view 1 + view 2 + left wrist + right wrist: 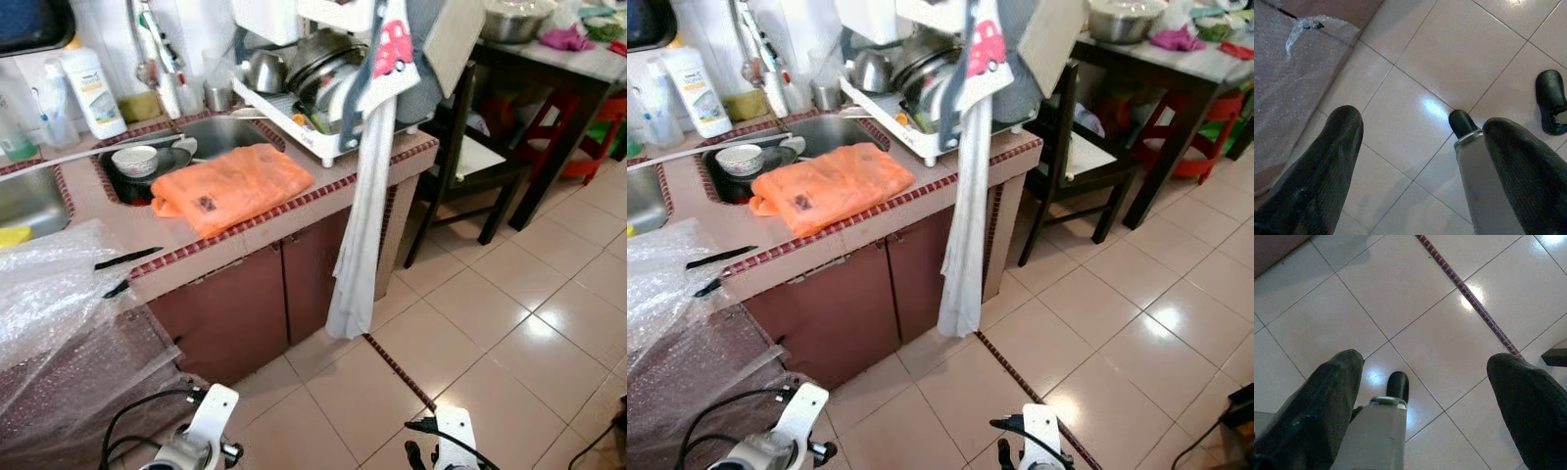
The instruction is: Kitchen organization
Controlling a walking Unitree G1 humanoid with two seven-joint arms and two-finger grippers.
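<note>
Left eye view: I'm standing off from the worktop [98,201], both arms hanging idle.
Left end effector [1420,161] and right end effector [1425,396] gape empty over floor tiles; I'd step closer before reaching for the orange bag [233,184] by the sink [220,132].

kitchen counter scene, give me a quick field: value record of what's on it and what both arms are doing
counter: tiled counter with red trim
on counter: orange bag, partly over the sink edge
sink: sink holding a bowl
rack: dish rack with pots
hanging: white towel down the cabinet front
left gripper: fingers open, over floor tiles
right gripper: fingers open, over floor tiles
</note>
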